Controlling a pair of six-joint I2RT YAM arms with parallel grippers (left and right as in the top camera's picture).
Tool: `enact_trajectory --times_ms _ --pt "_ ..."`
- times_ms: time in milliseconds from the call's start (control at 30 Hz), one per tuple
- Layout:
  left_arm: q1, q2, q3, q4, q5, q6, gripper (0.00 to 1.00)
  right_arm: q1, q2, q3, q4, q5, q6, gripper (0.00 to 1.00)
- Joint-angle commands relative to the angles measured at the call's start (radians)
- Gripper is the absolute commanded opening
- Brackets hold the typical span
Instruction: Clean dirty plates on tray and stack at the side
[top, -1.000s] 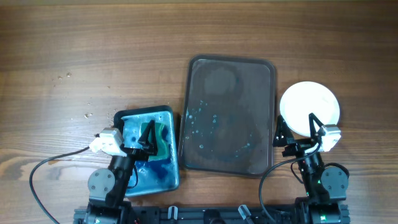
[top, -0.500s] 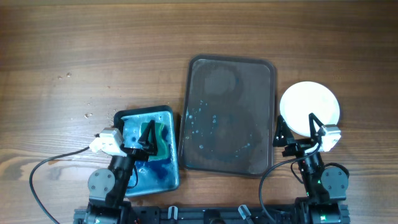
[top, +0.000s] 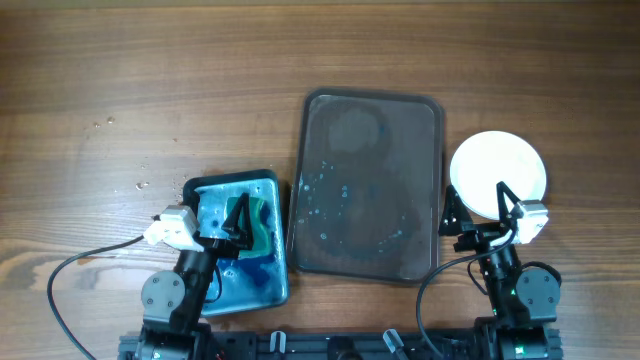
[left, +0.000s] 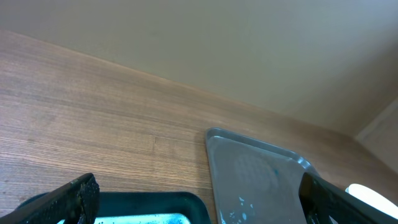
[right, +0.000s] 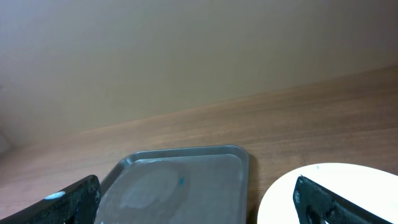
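The white plate (top: 498, 174) lies on the tabletop (top: 150, 80) just right of the tray (top: 366, 185), which carries only droplets. We judge the stacking not yet done. The right claw (top: 476, 207) hangs released at the plate's near edge, and the left claw (top: 238, 222), equally spread, sits over the sponge (top: 252, 222) in the blue tub (top: 235, 178). To finish well, we would grip the plate with the right claw, lift it, and set it on the tray.

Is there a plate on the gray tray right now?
No, the gray tray holds only droplets; the white plate lies beside it, off its right edge.
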Motion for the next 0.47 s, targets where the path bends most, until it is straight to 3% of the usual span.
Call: enact_trajectory --times_ms 0,433 --pt "0.004 -0.008 -0.006 0.0 0.013 -0.005 1.0 0.004 0.0 -0.003 0.006 0.014 0.002 0.99" --pt "0.004 -0.008 -0.006 0.0 0.013 -0.005 1.0 0.004 0.0 -0.003 0.006 0.014 0.002 1.0"
